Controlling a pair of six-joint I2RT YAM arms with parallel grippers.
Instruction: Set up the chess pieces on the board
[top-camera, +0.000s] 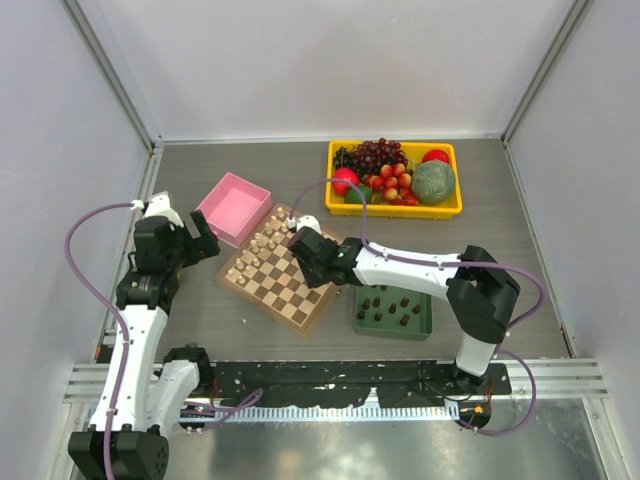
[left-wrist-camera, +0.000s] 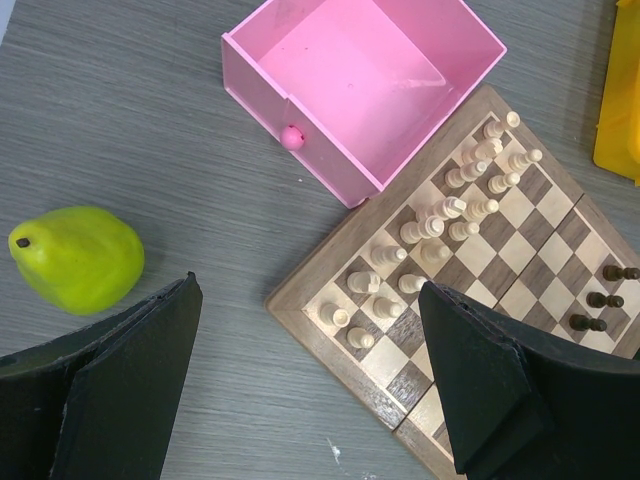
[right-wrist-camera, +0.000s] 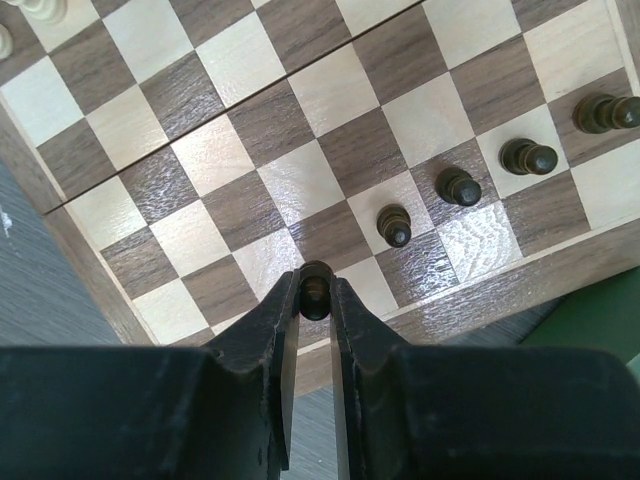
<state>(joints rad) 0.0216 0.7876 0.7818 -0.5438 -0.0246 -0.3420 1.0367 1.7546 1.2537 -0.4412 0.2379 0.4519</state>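
Your right gripper (right-wrist-camera: 316, 296) pinched shut on a tiny dark brown chess piece (right-wrist-camera: 316, 284), at the checkered wooden chessboard (right-wrist-camera: 300, 185) edge row, more dark pieces (right-wrist-camera: 395, 226) standing alongside, your left gripper (left-wrist-camera: 310, 300) wide open over another corner.

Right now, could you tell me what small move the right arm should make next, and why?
Probably lower gently onto the board before releasing: the right tool is shut on a dark chess piece, held at the end of a row of four dark pieces standing near the board's edge.
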